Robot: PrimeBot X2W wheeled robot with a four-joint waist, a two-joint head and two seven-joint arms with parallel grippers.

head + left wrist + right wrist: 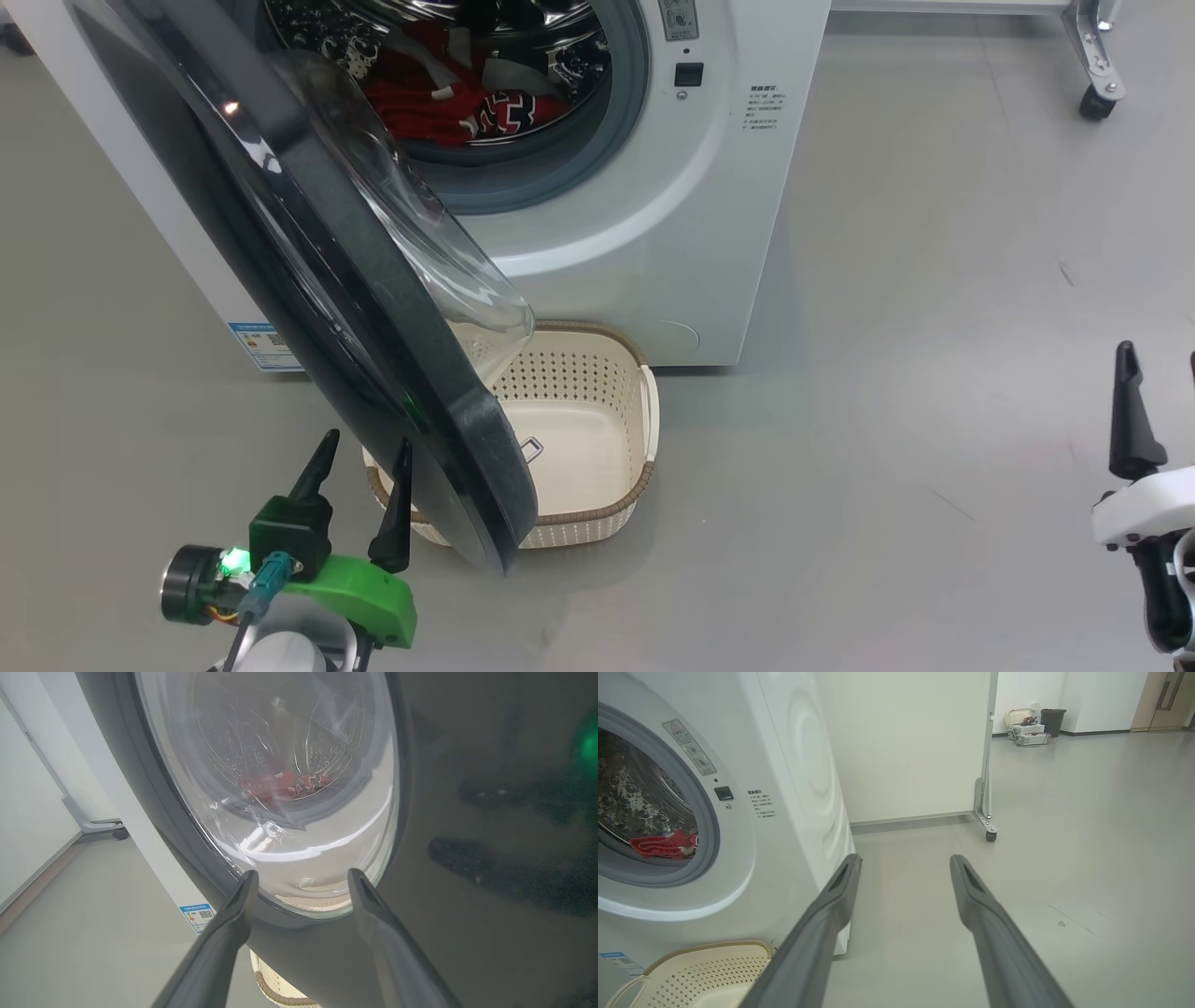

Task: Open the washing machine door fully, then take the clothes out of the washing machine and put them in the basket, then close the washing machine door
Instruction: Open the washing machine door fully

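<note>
Left gripper and right gripper gape wide, empty. Door hangs part-open over basket. A glancing left push may slip off, leaving the clothes blocked.

Probably a lab or test room, not a home. Wide, bare grey floor, smooth and a little scuffed. White washing machine placed free before a white partition panel on a metal foot with a castor. Far off, a black bin, a pale basket and boxes of equipment with loose cables. Plain white walls, wooden door.
</note>
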